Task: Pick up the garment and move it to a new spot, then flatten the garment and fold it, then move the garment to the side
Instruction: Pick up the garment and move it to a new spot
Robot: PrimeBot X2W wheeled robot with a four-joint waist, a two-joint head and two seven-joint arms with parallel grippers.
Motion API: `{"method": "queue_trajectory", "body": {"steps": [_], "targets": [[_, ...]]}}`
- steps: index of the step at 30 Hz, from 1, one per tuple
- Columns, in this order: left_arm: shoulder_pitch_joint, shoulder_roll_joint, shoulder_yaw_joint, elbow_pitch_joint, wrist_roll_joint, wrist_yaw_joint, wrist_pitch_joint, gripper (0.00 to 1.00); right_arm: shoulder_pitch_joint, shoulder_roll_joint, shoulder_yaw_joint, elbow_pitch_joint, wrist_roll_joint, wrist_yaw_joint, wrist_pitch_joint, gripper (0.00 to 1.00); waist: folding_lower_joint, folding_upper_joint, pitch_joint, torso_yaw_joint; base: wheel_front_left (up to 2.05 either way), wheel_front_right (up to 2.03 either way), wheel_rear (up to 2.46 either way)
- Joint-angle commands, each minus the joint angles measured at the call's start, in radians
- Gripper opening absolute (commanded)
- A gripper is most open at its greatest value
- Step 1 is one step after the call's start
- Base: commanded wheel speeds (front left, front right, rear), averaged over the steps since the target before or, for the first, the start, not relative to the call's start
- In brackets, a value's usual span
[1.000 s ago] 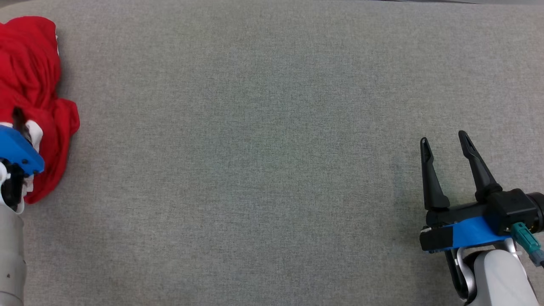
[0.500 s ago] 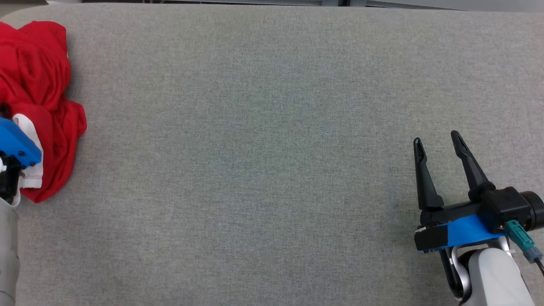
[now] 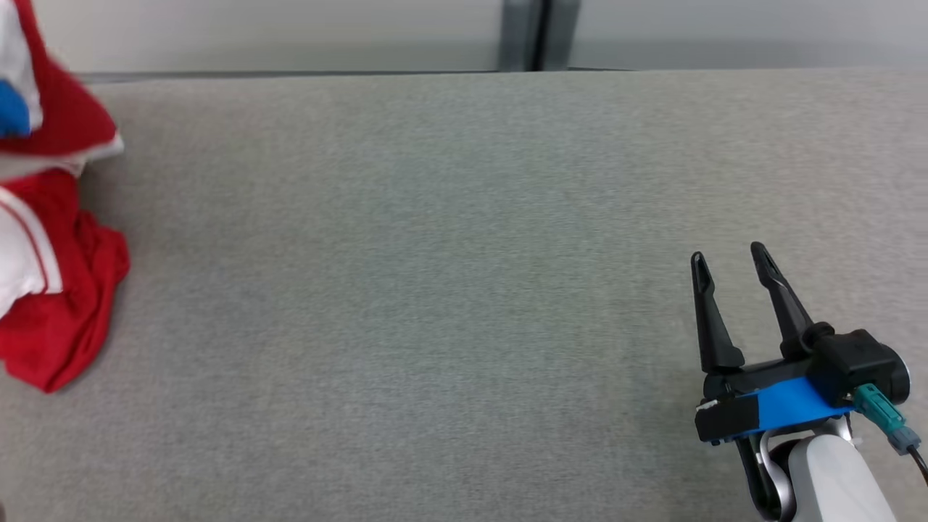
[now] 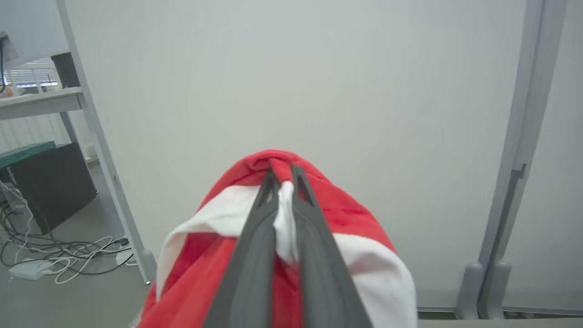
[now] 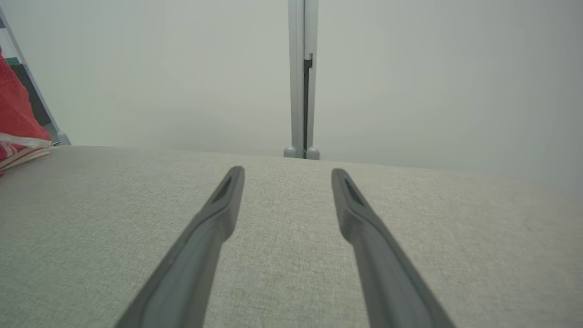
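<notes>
Table [image 3: 435, 290]: covered in grey woven cloth, fine even weave, flat and matte. The far edge meets a pale smooth wall panel [image 3: 290, 32] split by a grey upright post [image 3: 525, 35].

Garment [image 3: 72, 319]: red soft knit with white bands and thin red piping, at the far left of the table. The upper part is drawn up into a peak at the left edge. The lower part hangs in a crumpled bunch with a pointed corner low over the table's left side. Contact with the surface is unclear.

Left gripper [image 4: 284, 175]: long dark tapered fingers pressed together, pinching a white fold of the garment. Red cloth drapes over the tips and falls to both sides.

Right gripper [image 3: 728, 251]: near right, well above the table, well apart from the garment. Fingers spread in a narrow V with nothing between them, slotted tips pointing to the far side. Black body with a blue band, on a white forearm.
</notes>
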Motion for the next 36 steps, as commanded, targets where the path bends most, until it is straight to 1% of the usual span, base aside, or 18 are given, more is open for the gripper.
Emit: {"method": "queue_trajectory", "body": {"steps": [1, 4, 9, 13, 15, 16, 19, 24, 26, 28, 31, 33, 34, 35, 36], "targets": [[-0.032, -0.007, -0.027, -0.050, 0.014, -0.001, -0.006, 0.00, 0.018, -0.005, 0.002, 0.002, 0.017, 0.000, -0.004, 1.00, 0.0002, 0.0000, -0.028, -0.041, 0.00, 0.00, 0.00], [-0.075, -0.014, -0.074, -0.160, 0.019, -0.001, 0.012, 0.00, 0.021, -0.005, 0.013, 0.002, 0.037, 0.000, -0.004, 1.00, 0.0002, 0.0000, -0.041, -0.091, 0.00, 0.00, 0.00], [-0.123, -0.062, -0.145, -0.333, -0.004, -0.001, 0.079, 0.00, 0.029, -0.005, 0.018, -0.002, 0.077, 0.000, -0.004, 1.00, 0.0002, 0.0000, -0.048, -0.188, 0.00, 0.00, 0.00], [-0.118, -0.109, -0.198, -0.431, -0.005, 0.001, 0.133, 0.00, 0.036, -0.005, 0.024, -0.005, 0.101, 0.000, -0.004, 1.00, 0.0002, 0.0000, -0.043, -0.256, 0.00, 0.00, 0.00], [-0.102, -0.123, -0.231, -0.456, 0.006, 0.001, 0.147, 0.00, 0.037, -0.005, 0.027, -0.008, 0.114, 0.000, -0.004, 1.00, 0.0002, 0.0000, -0.040, -0.285, 0.00, 0.00, 0.00], [-0.086, -0.136, -0.250, -0.463, 0.004, 0.001, 0.155, 0.00, 0.038, -0.005, 0.027, -0.008, 0.120, 0.000, -0.004, 1.00, 0.0002, 0.0000, -0.039, -0.295, 0.00, 0.00, 0.00], [-0.027, -0.147, -0.299, -0.470, 0.005, 0.000, 0.162, 0.00, 0.034, -0.005, 0.037, -0.011, 0.138, 0.000, -0.004, 1.00, 0.0002, 0.0000, -0.036, -0.327, 0.00, 0.00, 0.00], [0.138, -0.180, -0.352, -0.439, -0.014, 0.007, 0.142, 0.00, 0.043, -0.005, 0.047, -0.019, 0.148, 0.000, -0.004, 1.00, 0.0002, 0.0000, -0.034, -0.346, 0.00, 0.00, 0.00], [0.221, -0.197, -0.375, -0.409, -0.028, 0.007, 0.132, 0.00, 0.040, -0.005, 0.047, -0.021, 0.148, 0.000, -0.004, 1.00, 0.0002, 0.0000, -0.032, -0.347, 0.00, 0.00, 0.00], [0.290, -0.197, -0.403, -0.372, -0.021, 0.011, 0.120, 0.00, 0.037, -0.005, 0.046, -0.021, 0.146, 0.000, -0.004, 1.00, 0.0002, 0.0000, -0.031, -0.347, 0.00, 0.00, 0.00], [0.390, -0.232, -0.439, -0.304, -0.038, 0.008, 0.095, 0.00, 0.034, -0.005, 0.044, -0.017, 0.138, 0.000, -0.004, 1.00, 0.0002, 0.0000, -0.035, -0.339, 0.00, 0.00, 0.00], [0.434, -0.245, -0.460, -0.258, -0.044, 0.007, 0.077, 0.00, 0.033, -0.005, 0.046, -0.014, 0.134, 0.000, -0.004, 1.00, 0.0002, 0.0000, -0.041, -0.331, 0.00, 0.00, 0.00], [0.446, -0.249, -0.467, -0.239, -0.041, 0.006, 0.066, 0.25, 0.032, -0.005, 0.047, -0.012, 0.133, 0.000, -0.004, 1.00, 0.0002, 0.0000, -0.043, -0.327, 0.00, 0.00, 0.00], [0.450, -0.253, -0.473, -0.225, -0.034, 0.008, 0.048, 0.65, 0.032, -0.005, 0.047, -0.011, 0.130, 0.000, -0.004, 1.00, 0.0002, 0.0000, -0.048, -0.321, 0.00, 0.00, 0.00], [0.454, -0.260, -0.476, -0.214, -0.030, 0.015, 0.026, 1.00, 0.034, -0.005, 0.046, -0.010, 0.128, 0.000, -0.004, 1.00, 0.0002, 0.0000, -0.052, -0.315, 0.00, 0.00, 0.00]]}}
